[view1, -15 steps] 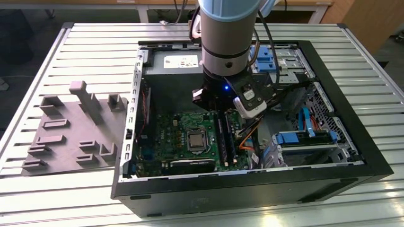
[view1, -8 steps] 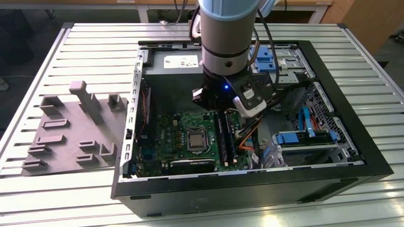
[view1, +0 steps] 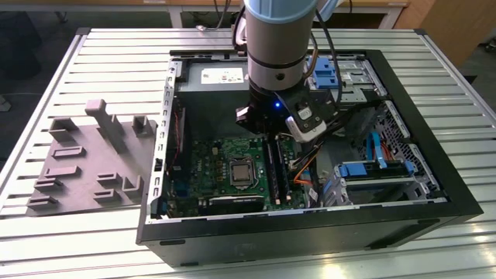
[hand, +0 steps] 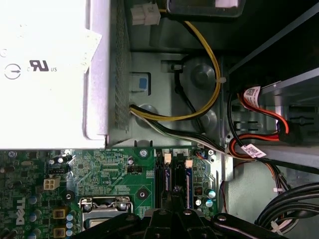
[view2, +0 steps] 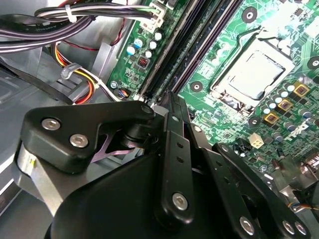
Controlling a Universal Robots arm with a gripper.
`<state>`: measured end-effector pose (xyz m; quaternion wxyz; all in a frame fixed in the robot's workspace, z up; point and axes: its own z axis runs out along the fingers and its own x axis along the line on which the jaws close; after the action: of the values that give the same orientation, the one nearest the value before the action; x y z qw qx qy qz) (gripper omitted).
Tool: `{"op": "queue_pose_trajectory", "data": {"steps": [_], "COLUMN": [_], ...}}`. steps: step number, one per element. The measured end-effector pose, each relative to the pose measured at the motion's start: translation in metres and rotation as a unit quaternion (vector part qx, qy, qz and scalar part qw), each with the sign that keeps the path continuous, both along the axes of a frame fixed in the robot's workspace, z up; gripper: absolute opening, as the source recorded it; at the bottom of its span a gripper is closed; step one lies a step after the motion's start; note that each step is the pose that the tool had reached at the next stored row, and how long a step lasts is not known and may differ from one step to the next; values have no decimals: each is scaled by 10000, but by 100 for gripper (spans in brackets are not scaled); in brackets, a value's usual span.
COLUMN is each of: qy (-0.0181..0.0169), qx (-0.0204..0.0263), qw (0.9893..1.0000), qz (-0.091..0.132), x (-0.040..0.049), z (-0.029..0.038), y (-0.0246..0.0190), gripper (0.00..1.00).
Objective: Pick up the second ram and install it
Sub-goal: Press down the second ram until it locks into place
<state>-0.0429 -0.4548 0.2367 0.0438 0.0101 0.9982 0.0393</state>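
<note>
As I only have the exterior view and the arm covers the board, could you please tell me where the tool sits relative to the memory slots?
Observer: In the second wrist view the tool lines up with the long black memory slots, at one end of them.
Operator: Thank you. Do cables cross them?
Observer: In the first wrist view the red cables with white labels lie beside the green circuit board, off the slots.
Operator: And the latches?
Observer: Two small white tabs sit at the slots' far ends.
</note>
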Motion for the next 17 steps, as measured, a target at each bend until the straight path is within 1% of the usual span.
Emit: {"op": "queue_pose_trajectory", "data": {"steps": [1, 3, 8, 12, 17], "qy": [0, 0, 0, 0, 0], "qx": [0, 1, 0, 0, 0], "qw": [10000, 10000, 10000, 10000, 10000], "qz": [0, 0, 0, 0, 0], "x": [0, 0, 0, 0, 1], "z": [0, -42, -42, -44, -45], "y": [0, 3, 14, 33, 48], "gripper": [11, 11, 11, 11, 11]}}
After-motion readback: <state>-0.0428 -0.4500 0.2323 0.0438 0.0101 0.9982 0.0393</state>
